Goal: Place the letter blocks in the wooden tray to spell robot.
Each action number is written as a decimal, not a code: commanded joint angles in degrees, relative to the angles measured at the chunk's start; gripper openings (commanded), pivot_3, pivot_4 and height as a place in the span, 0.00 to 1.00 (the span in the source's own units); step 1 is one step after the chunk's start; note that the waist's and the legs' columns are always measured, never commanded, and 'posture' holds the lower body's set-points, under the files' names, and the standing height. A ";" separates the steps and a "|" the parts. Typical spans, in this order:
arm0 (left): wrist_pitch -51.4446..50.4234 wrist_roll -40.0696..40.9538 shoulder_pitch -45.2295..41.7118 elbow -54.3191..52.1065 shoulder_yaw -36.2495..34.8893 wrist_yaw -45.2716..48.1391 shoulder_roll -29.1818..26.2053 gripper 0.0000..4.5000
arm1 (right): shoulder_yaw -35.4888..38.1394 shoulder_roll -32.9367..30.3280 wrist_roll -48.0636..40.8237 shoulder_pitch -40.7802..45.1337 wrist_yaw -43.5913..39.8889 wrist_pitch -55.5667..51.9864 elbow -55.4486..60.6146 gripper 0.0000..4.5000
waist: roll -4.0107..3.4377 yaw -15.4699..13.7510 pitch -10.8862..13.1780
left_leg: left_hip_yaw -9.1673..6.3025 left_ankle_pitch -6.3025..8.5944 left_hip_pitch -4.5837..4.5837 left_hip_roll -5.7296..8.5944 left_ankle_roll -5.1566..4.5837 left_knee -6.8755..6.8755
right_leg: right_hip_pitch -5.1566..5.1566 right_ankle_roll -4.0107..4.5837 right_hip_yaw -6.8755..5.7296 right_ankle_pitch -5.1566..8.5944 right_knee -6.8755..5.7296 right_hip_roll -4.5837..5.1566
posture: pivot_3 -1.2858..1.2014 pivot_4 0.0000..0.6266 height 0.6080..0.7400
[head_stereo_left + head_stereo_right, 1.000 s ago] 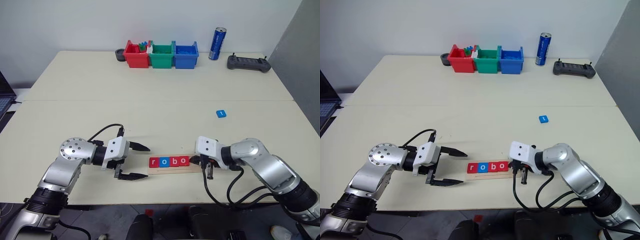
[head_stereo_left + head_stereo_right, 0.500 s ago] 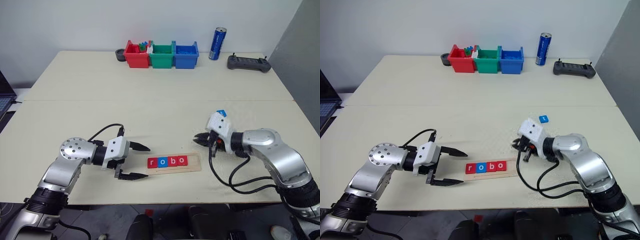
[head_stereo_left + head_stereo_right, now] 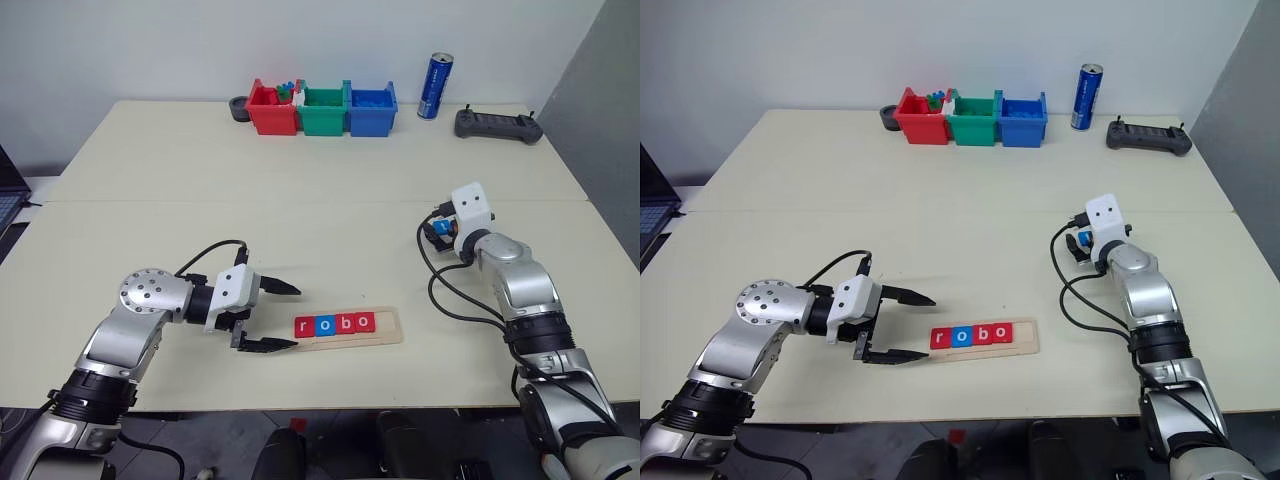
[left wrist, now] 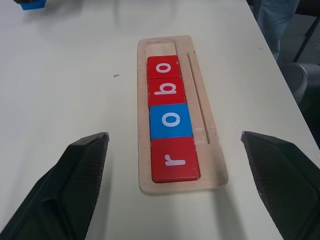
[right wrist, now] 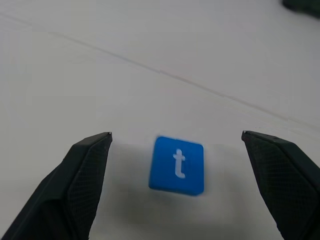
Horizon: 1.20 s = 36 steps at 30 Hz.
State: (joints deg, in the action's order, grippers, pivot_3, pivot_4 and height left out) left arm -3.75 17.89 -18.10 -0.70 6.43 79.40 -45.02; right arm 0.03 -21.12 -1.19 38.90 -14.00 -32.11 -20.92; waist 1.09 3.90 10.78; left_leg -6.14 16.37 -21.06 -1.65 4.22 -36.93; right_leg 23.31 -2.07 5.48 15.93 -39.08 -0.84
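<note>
Wooden tray: long pale strip, flat on the near part of the desk. It holds four letter blocks in a row: red r, blue o, red b, red o. The slot past the last o is bare.

Fifth letter block: blue t, flat on the desk, well apart from the tray toward the far right.

Right gripper: its fingers are spread wide, one on each side of the t block, touching nothing and holding nothing.

Left gripper: just beside the r end of the tray, pointing along it, with its fingers spread wide and empty.

Far edge of the desk: red bin, green bin, blue bin side by side; a dark round object beside the red bin; an upright blue can; a black handheld controller.
</note>
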 commanded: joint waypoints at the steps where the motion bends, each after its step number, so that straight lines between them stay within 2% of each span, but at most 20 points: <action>1: -0.73 1.24 -0.18 -2.75 -1.33 -0.17 -0.82 1.00 | 3.43 0.85 -1.89 1.16 0.54 0.26 -3.41 1.00 | 0.00 0.09 0.00 | 0.00 0.00 0.00 0.00 0.00 0.00 | 0.00 0.00 0.00 0.00 0.00 0.00 | 0.52 0.24 1.00; 2: -0.93 1.23 -0.25 -2.88 -1.33 -0.18 -0.85 1.00 | 3.89 1.12 -2.50 1.02 0.20 -0.25 -4.00 1.00 | 0.00 0.23 -0.01 | 0.01 0.00 0.01 0.00 0.00 0.00 | 0.00 0.00 0.01 0.00 -0.02 0.00 | 0.52 0.24 1.00; 5: -1.59 1.20 -0.46 -3.37 -1.33 -0.30 -0.85 1.00 | 4.85 1.65 -3.72 0.79 -0.35 -1.01 -5.13 0.87 | -0.01 0.34 -0.01 | -0.01 0.00 0.04 0.00 0.00 -0.01 | -0.03 0.00 0.00 0.00 -0.04 0.00 | 0.52 0.24 1.00; 12: -3.20 1.20 -1.02 -4.76 -1.13 -0.71 -0.64 1.00 | 4.89 2.14 -4.84 0.08 -1.49 -0.19 -6.38 0.33 | 0.00 0.33 -0.02 | -0.03 0.00 0.07 0.01 0.00 -0.04 | -0.10 -0.02 -0.01 -0.01 -0.03 0.00 | 0.52 0.24 1.00; 14: -3.48 1.17 -1.06 -5.08 -1.12 -0.75 -0.62 1.00 | 4.89 1.94 -3.91 -1.10 -0.08 0.25 -3.26 0.32 | 0.00 0.33 -0.02 | -0.03 0.00 0.07 0.02 0.00 -0.04 | -0.10 -0.02 -0.01 -0.01 -0.03 0.00 | 0.52 0.24 1.00; 17: -3.91 1.27 -0.94 -5.69 -1.22 -0.73 -0.69 1.00 | 5.85 2.73 -4.66 -6.14 2.26 -4.54 9.98 0.32 | -0.01 0.17 -0.02 | -0.07 0.00 0.05 0.01 0.00 -0.02 | -0.10 -0.02 -0.05 -0.01 -0.01 0.00 | 0.52 0.24 1.00; 20: -4.06 1.41 -0.91 -5.89 -1.10 -0.58 -0.61 1.00 | 5.37 5.80 -6.34 -16.81 5.26 -14.61 32.56 0.32 | -0.04 0.00 -0.03 | -0.11 0.00 -0.06 -0.01 0.00 0.00 | 0.01 -0.02 -0.06 0.00 0.00 0.00 | 0.52 0.24 1.00; 22: -4.06 1.51 -1.12 -5.71 -0.74 -0.28 -0.35 1.00 | 4.67 10.30 -7.23 -25.59 8.46 -21.72 47.23 0.32 | -0.07 -0.20 -0.05 | -0.15 0.00 -0.16 -0.02 0.00 0.03 | 0.09 -0.01 -0.09 0.02 -0.01 -0.02 | 0.52 0.24 1.00; 25: -3.10 1.42 -1.44 -4.38 -0.37 0.92 -0.15 1.00 | 1.81 15.44 -6.23 -36.11 12.48 -27.41 59.88 0.32 | -0.13 -0.01 -0.09 | -0.19 0.00 -0.31 -0.03 0.00 0.01 | 0.26 0.00 -0.10 0.02 -0.08 -0.03 | 0.52 0.24 1.00; 29: -0.09 0.61 -2.45 -0.37 0.10 2.92 0.33 1.00 | -0.18 20.68 -4.03 -42.60 17.71 -28.75 65.55 0.32 | -0.13 -0.02 -0.09 | -0.05 -0.02 -0.18 -0.02 0.03 -0.07 | 0.18 -0.15 0.01 0.09 -0.03 -0.03 | 0.52 0.24 1.00; 34: 3.53 -0.13 -3.53 3.75 0.83 4.56 1.43 1.00 | 1.63 23.80 -3.62 -43.55 19.53 -26.73 62.66 0.32 | -0.11 -0.08 -0.10 | -0.02 -0.03 0.08 -0.03 0.04 -0.06 | -0.05 -0.37 0.04 0.16 -0.03 -0.05 | 0.52 0.24 1.00; 36: 5.05 -0.51 -3.76 5.37 0.95 5.08 1.77 1.00 | 2.73 24.42 -3.95 -43.25 19.60 -25.84 61.75 0.49 | -0.10 -0.12 -0.11 | -0.02 -0.03 0.08 -0.03 0.03 -0.04 | -0.05 -0.37 0.04 0.17 -0.01 -0.05 | 0.52 0.24 1.00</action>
State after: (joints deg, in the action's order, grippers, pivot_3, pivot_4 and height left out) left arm -0.43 17.49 -21.00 4.39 7.43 83.80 -43.39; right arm 1.12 3.11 -5.33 -4.04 4.94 -58.79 41.28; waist 0.99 3.79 10.67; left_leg -6.16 16.35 -20.99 -1.68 4.25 -36.96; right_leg 23.26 -2.42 5.52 16.10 -39.08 -0.89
